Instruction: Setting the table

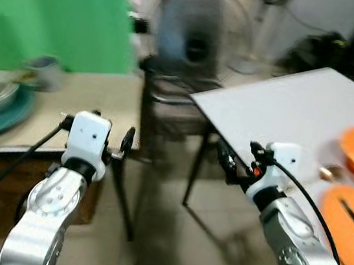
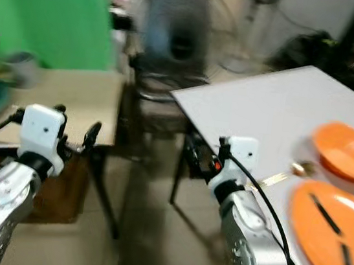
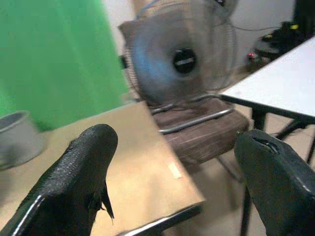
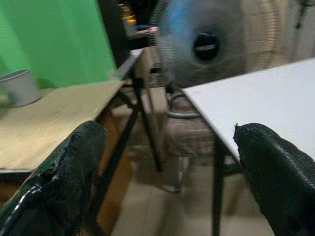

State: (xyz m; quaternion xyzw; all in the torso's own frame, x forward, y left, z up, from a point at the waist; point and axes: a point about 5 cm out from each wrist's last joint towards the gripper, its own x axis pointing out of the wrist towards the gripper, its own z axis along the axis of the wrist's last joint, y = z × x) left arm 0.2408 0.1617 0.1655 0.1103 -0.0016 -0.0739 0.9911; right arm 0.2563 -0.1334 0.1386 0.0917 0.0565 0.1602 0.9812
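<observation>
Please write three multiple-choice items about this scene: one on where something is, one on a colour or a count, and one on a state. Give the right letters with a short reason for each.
1. Where does the fan stand?
A. In front of the chair's backrest, between the two tables
B. On the white table
C. On the wooden table

2. What colour are the dishes on the white table?
A. Blue
B. Orange
C. Green

3. In what state are the two end effectors?
A. Both shut on a plate
B. Left holds a cup
C. Both open and empty

Answers:
1. A: the fan rises in front of the chair's backrest in the gap.
2. B: both dishes are orange.
3. C: the left end effector and the right end effector show spread fingers with nothing between.
</observation>
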